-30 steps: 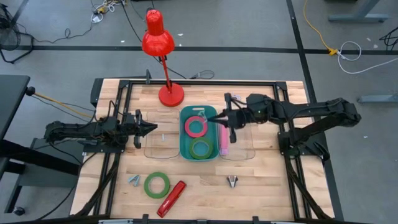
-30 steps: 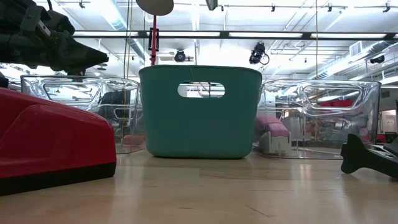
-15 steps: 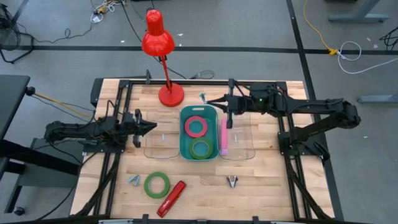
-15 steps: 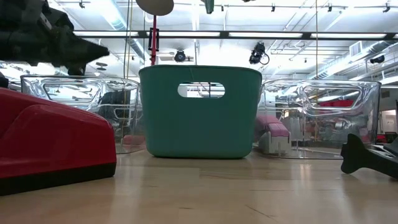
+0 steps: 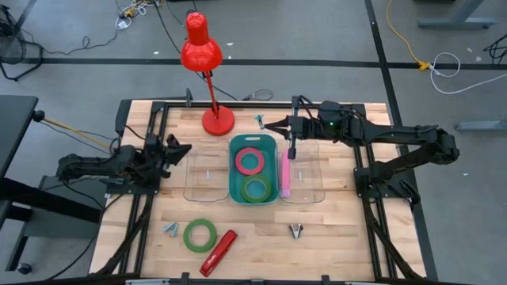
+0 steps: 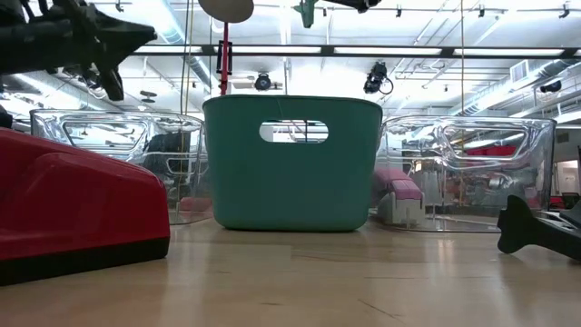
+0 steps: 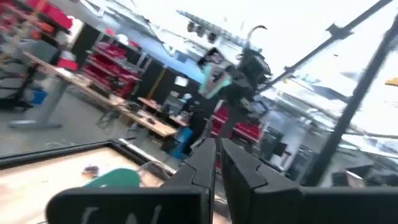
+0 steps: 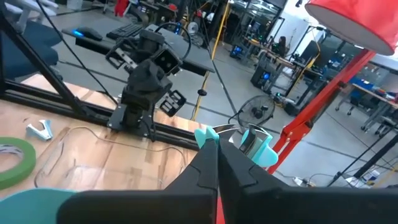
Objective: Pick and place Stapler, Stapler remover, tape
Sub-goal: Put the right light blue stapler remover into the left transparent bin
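Note:
My right gripper (image 5: 268, 126) hangs above the table just beyond the far rim of the teal basket (image 5: 234, 186), shut on a teal staple remover (image 5: 259, 121). My left gripper (image 5: 184, 149) is shut on nothing and tipped upward at the table's left, by a clear bin (image 5: 204, 180). A red stapler (image 5: 219, 252), a green tape roll (image 5: 200, 234), a silver staple remover (image 5: 171, 229) and a dark one (image 5: 296, 230) lie on the near part of the table. Pink (image 5: 249, 161) and green (image 5: 255, 189) tape rolls lie in the basket. My right gripper pinches the teal staple remover between its two fingertips (image 8: 210, 155). Its teal grips (image 8: 264, 152) and chrome claw (image 8: 245, 135) stick out past the tips. The fingers come about level, pointing toward the table's left. The remover is lifted clear of table and basket.
A red desk lamp (image 5: 207, 79) stands at the far edge, left of my right gripper. A pink stapler (image 5: 284, 174) lies in the clear bin (image 5: 309, 180) right of the basket. Bare wood (image 5: 348, 237) lies at the near right.
My right gripper has swung from above the basket's right rim toward the table's far edge, carrying the teal staple remover clear of the basket. My left gripper has risen, tipped its fingers upward and rolled, staying shut.

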Tool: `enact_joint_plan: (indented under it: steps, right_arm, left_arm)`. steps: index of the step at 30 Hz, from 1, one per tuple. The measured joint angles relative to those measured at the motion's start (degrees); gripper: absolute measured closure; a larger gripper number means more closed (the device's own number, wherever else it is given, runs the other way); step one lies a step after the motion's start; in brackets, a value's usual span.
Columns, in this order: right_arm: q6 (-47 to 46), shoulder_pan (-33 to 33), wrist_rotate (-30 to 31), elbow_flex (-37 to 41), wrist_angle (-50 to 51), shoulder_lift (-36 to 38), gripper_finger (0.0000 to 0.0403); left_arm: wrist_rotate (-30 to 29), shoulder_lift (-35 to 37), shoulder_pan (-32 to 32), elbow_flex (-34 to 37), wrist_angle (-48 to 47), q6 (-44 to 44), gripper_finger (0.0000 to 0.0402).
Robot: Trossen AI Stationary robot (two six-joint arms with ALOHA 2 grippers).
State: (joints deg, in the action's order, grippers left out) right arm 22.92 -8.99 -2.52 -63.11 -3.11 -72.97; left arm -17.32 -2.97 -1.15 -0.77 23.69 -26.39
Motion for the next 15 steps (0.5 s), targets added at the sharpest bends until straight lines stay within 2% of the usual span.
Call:
enact_joint_plan:
  steps: [3,6,10,15]
  right_arm:
    - [-0.4,0.0,0.0,0.0,0.1,0.0,0.0403]
    - [-2.1,0.0,0.1,0.0,0.2,0.0,0.0403]
    - [-3.9,0.0,0.1,0.0,0.1,0.0,0.0403]
    - [-6.3,0.0,0.1,0.0,0.1,0.0,0.0403]
  left_arm:
    - [-1.7,-1.0,0.0,-2.4,0.2,2.9,0.0367]
    - [-3.0,-3.0,0.0,-5.0,-0.4,6.9,0.0340]
    - [-5.8,-6.9,0.1,-9.2,-2.9,9.4,0.0278]
    - [-6.0,-14.4,0.1,-15.0,-6.9,9.6,0.0186]
